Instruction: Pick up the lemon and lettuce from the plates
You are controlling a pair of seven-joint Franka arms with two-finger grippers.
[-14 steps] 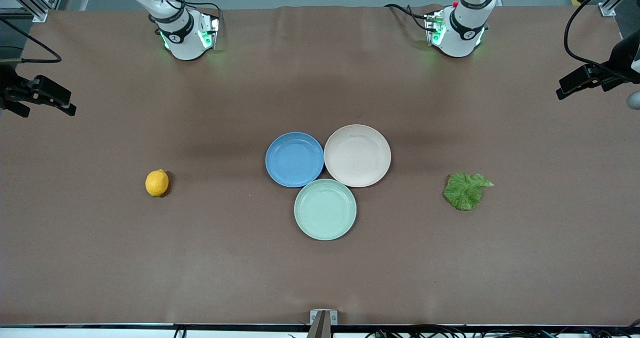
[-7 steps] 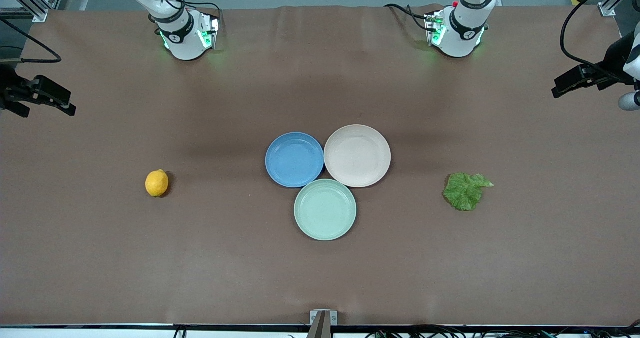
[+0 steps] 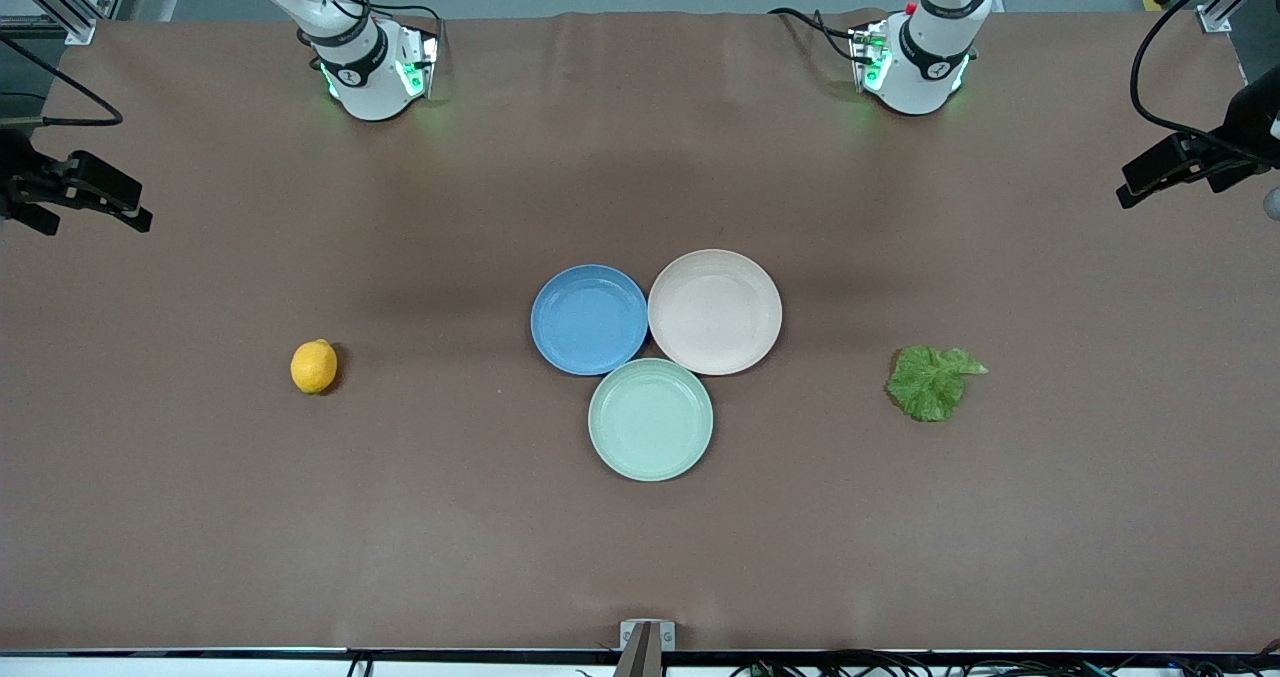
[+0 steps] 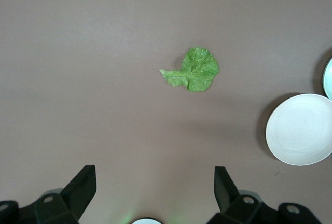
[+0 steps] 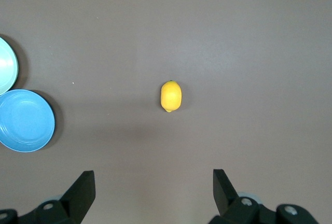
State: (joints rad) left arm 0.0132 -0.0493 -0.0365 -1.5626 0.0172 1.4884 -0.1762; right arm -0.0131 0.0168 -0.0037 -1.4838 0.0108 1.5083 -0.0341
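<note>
The lemon lies on the bare table toward the right arm's end, also in the right wrist view. The lettuce lies flat on the table toward the left arm's end, also in the left wrist view. The blue plate and the beige-pink plate sit side by side mid-table, both empty. My left gripper is open and empty, high over the table between its base and the lettuce. My right gripper is open and empty, high over the table between its base and the lemon.
A mint-green plate, empty, touches both plates on the side nearer the front camera. The two arm bases stand at the table's back edge. A small bracket sits at the front edge.
The left arm's hand shifted a little at the front view's edge and came back. The lemon, lettuce and plates have not moved.
</note>
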